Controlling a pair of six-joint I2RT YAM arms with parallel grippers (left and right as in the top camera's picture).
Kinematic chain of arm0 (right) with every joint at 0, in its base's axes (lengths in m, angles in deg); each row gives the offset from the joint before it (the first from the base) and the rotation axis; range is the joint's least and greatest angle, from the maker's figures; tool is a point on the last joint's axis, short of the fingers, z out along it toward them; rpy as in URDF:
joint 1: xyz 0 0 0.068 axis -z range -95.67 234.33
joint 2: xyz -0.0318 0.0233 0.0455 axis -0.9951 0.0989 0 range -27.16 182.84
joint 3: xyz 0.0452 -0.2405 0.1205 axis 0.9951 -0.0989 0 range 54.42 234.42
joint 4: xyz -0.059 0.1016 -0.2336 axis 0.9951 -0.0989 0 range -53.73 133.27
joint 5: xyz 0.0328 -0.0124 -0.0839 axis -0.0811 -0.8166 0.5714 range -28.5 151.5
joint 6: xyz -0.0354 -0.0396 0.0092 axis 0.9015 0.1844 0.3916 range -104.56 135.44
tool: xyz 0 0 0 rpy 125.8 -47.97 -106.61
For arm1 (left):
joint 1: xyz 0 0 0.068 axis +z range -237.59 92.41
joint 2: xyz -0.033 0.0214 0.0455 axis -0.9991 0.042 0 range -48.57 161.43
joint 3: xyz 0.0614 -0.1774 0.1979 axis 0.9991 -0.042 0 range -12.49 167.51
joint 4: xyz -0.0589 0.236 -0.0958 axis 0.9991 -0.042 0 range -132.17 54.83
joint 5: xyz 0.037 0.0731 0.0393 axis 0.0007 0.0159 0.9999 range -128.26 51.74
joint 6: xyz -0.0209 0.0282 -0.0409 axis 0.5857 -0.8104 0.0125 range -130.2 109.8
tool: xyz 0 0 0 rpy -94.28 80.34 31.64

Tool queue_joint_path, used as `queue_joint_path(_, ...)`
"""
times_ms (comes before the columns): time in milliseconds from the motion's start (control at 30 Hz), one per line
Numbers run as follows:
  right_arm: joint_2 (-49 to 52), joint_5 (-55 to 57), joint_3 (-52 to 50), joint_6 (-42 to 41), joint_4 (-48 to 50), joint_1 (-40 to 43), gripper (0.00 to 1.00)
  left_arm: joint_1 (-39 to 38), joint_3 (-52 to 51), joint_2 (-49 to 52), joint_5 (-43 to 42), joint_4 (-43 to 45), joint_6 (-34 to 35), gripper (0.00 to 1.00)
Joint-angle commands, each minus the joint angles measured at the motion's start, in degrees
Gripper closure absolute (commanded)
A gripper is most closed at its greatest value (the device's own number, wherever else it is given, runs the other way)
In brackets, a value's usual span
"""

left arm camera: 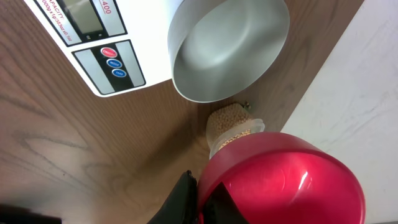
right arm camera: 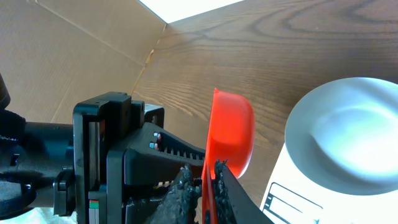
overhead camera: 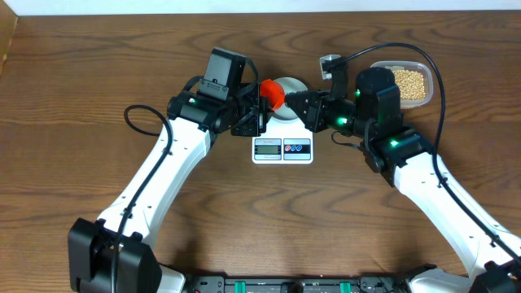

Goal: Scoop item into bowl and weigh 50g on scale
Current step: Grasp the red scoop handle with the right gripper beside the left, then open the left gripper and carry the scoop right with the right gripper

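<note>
A white scale lies mid-table with the pale bowl on its far end. The bowl looks empty in the left wrist view. A red scoop hangs just left of the bowl, between both grippers. My left gripper is shut on the scoop, with its fingers against it. My right gripper is closing on the scoop's flat handle, and the cup stands on edge. The tan beans lie in a clear tub at the far right.
The clear tub stands behind my right arm. It shows past the bowl in the left wrist view. The scale's display and buttons face the front. A cardboard wall borders the far left.
</note>
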State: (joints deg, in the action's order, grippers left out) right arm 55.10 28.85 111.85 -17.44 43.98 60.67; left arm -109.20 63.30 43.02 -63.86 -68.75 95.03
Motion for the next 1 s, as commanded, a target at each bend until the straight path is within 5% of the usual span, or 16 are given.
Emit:
queue_joint_path(0, 0.37, 0.2, 1.05, 0.13, -0.09, -0.39, 0.93, -0.13, 0.94, -1.05, -0.31, -0.22, 0.52, 0.93)
queue_joint_path(300, 0.37, 0.83, 1.05, 0.13, -0.24, -0.39, 0.99, -0.13, 0.94, -1.05, -0.31, -0.22, 0.5, 0.92)
queue_joint_path(400, 0.37, 0.85, 1.05, 0.13, -0.28, -0.39, 0.99, -0.13, 0.94, -1.05, -0.31, -0.22, 0.5, 0.7)
queue_joint_path(533, 0.37, 0.85, 1.05, 0.13, -0.28, -0.39, 0.99, -0.11, 0.94, -1.05, -0.31, -0.22, 0.5, 0.22)
queue_joint_path(600, 0.37, 1.03, 1.05, 0.13, -0.31, -0.39, 0.99, -0.11, 0.94, -1.05, -0.31, -0.2, 0.52, 0.11)
queue_joint_path(967, 0.37, 3.19, 1.05, 0.13, -1.14, -0.24, 0.99, 0.46, 0.94, -1.07, -0.31, 0.28, -2.8, 0.09)
